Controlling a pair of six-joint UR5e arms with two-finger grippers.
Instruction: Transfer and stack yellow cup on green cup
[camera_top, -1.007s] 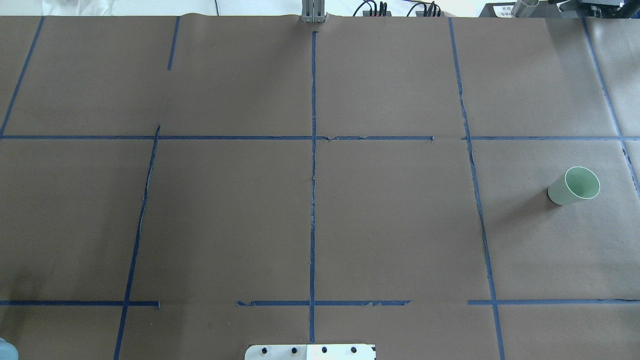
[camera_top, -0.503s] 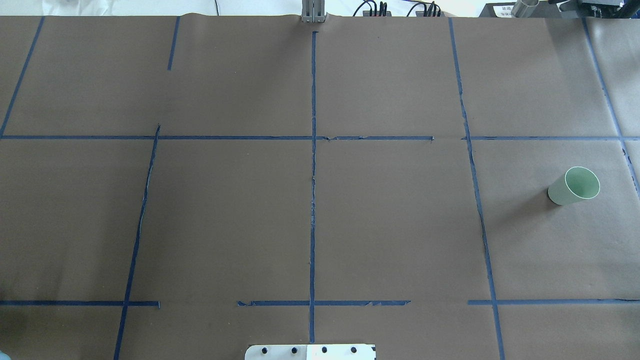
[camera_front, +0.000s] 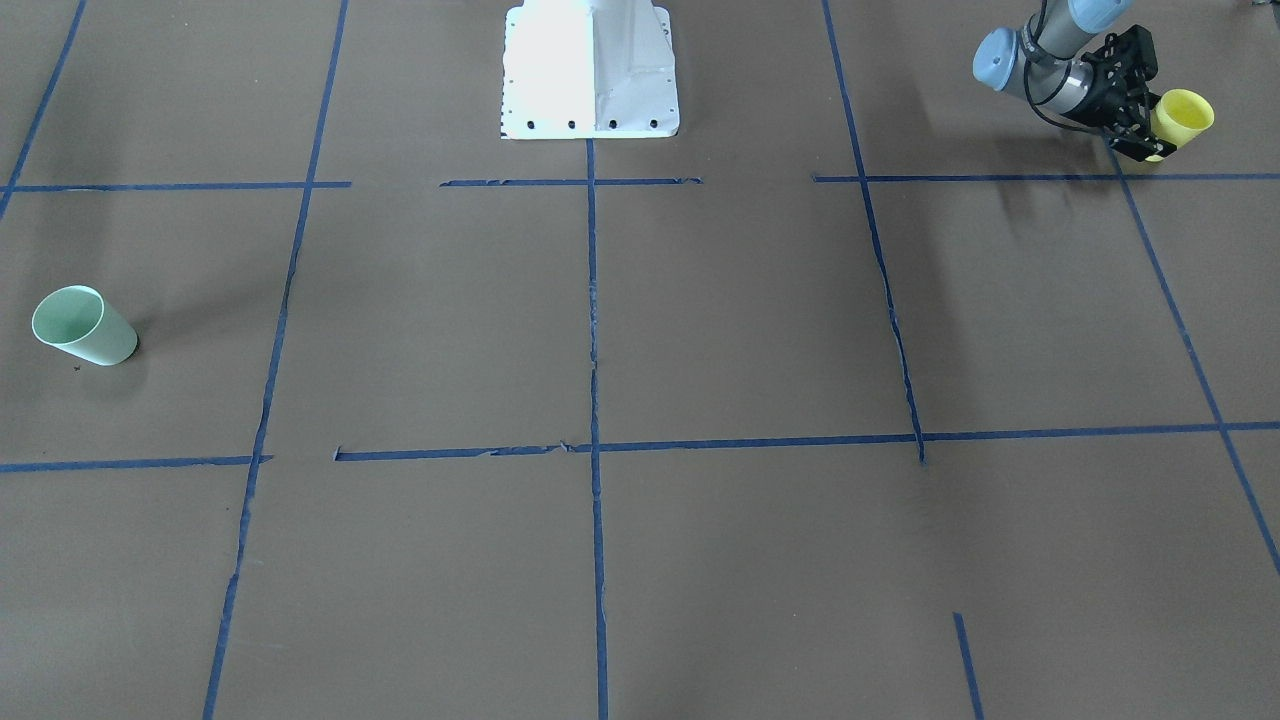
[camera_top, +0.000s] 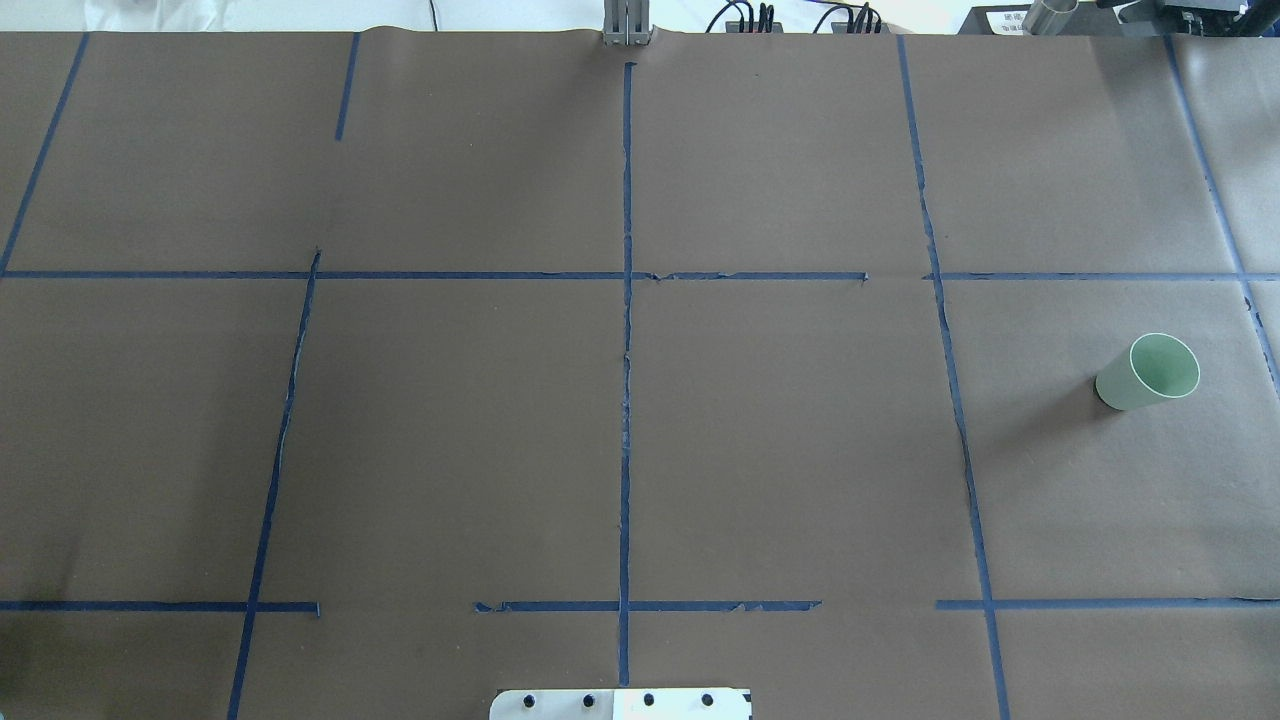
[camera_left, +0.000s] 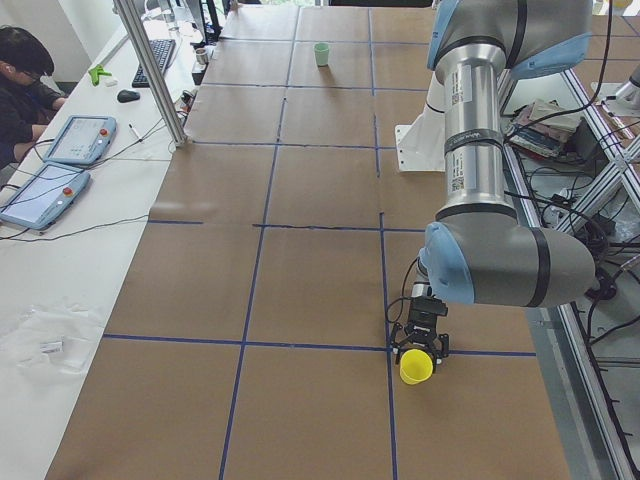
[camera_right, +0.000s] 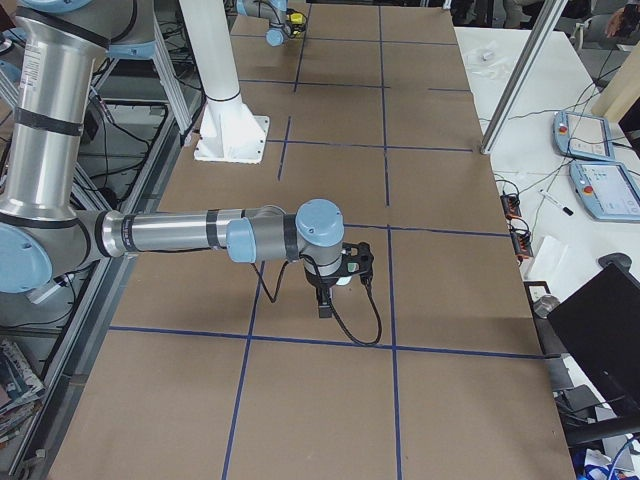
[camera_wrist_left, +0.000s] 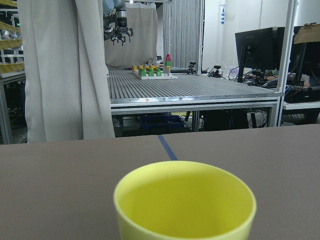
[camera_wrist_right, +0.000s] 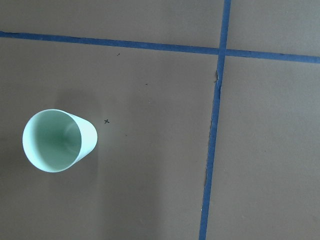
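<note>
The yellow cup (camera_front: 1183, 112) stands upright between my left gripper's open fingers, at the table's near-left corner by the robot. It also shows in the exterior left view (camera_left: 415, 368) below the left gripper (camera_left: 421, 349), and fills the bottom of the left wrist view (camera_wrist_left: 185, 202). The green cup (camera_top: 1148, 372) stands upright, rim up, alone on the right side of the table (camera_front: 85, 327). The right wrist view looks straight down on it (camera_wrist_right: 56, 140). My right gripper (camera_right: 325, 303) hangs above that spot and shows only in the exterior right view, and it is open.
The white robot base (camera_front: 590, 70) sits at the middle of the near edge. Blue tape lines (camera_top: 626, 300) divide the brown table cover. A metal pole (camera_left: 150, 70), tablets and a seated operator (camera_left: 25, 90) are along the far side.
A pale blue part of the left arm at the overhead view's bottom-left corner has moved out of view. The green cup has not moved.
</note>
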